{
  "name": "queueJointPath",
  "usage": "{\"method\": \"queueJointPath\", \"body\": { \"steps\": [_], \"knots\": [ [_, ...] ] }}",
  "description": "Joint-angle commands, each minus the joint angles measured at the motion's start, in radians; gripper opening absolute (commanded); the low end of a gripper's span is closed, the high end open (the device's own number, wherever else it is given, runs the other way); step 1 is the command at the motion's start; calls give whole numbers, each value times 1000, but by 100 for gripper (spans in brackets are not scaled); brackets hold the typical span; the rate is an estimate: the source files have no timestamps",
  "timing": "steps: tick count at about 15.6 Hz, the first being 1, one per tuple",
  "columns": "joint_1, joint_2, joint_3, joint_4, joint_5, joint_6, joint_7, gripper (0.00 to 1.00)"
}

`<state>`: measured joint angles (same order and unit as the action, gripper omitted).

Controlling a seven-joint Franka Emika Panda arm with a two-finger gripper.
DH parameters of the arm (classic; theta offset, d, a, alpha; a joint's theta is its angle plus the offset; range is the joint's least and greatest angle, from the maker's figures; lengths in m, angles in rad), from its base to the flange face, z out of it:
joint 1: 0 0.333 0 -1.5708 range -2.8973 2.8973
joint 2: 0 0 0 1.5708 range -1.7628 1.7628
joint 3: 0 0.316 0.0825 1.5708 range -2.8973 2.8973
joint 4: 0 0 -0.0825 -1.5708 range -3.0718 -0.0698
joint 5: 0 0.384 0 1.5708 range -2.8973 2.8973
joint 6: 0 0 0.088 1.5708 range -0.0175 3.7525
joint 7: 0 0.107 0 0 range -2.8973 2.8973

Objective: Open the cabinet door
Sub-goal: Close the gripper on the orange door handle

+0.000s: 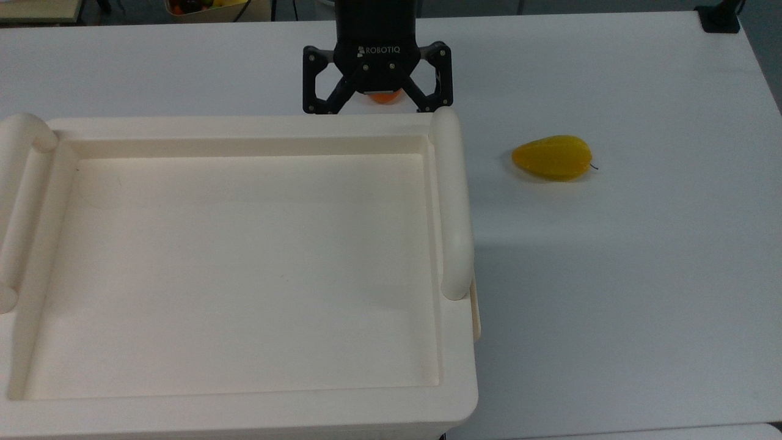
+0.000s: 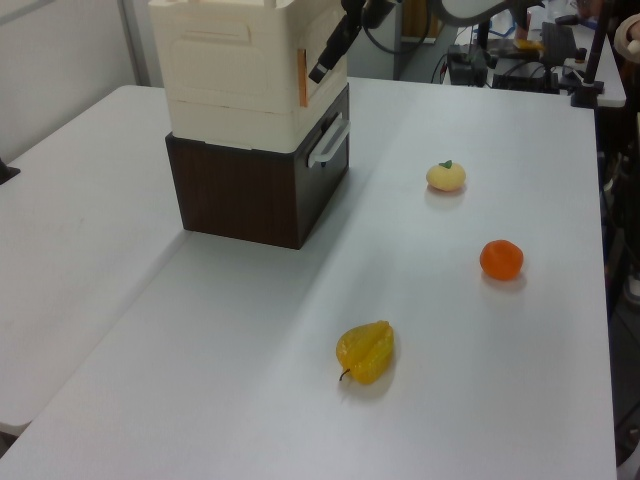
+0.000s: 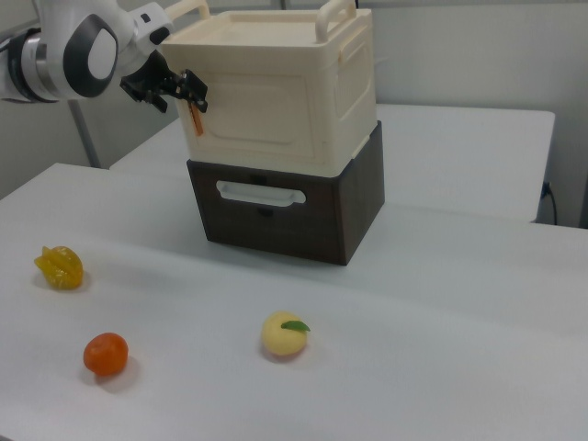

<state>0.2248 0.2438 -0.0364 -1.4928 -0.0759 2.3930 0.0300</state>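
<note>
The pincer [image 1: 378, 109], fingers spread, hangs at the cream cabinet [image 2: 250, 70] face by its closed cabinet door [image 3: 259, 113]. The recessed top [image 1: 244, 269] holds nothing. Open white counter [image 1: 611, 275] lies beside, carrying scattered fruits.

The large cream plastic cabinet [image 3: 285, 92] is set upright on a dark brown base; its flat cream door panel [image 3: 255, 114] is seen shut flush

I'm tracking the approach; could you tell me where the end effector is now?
In the right view, the end effector sits at the cabinet's upper left corner, beside an orange strip.
</note>
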Motion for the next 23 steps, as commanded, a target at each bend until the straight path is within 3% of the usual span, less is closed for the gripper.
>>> {"method": "queueJointPath", "body": {
  "steps": [1,3,5,10,23],
  "knots": [
    [13,25,-3,22,-1,52,18,87],
    [13,25,-3,20,-18,52,18,74],
    [13,26,-3,19,-28,54,18,52],
    [13,25,-3,19,-30,54,18,46],
    [13,34,-3,22,-61,63,18,46]
  ]
}}
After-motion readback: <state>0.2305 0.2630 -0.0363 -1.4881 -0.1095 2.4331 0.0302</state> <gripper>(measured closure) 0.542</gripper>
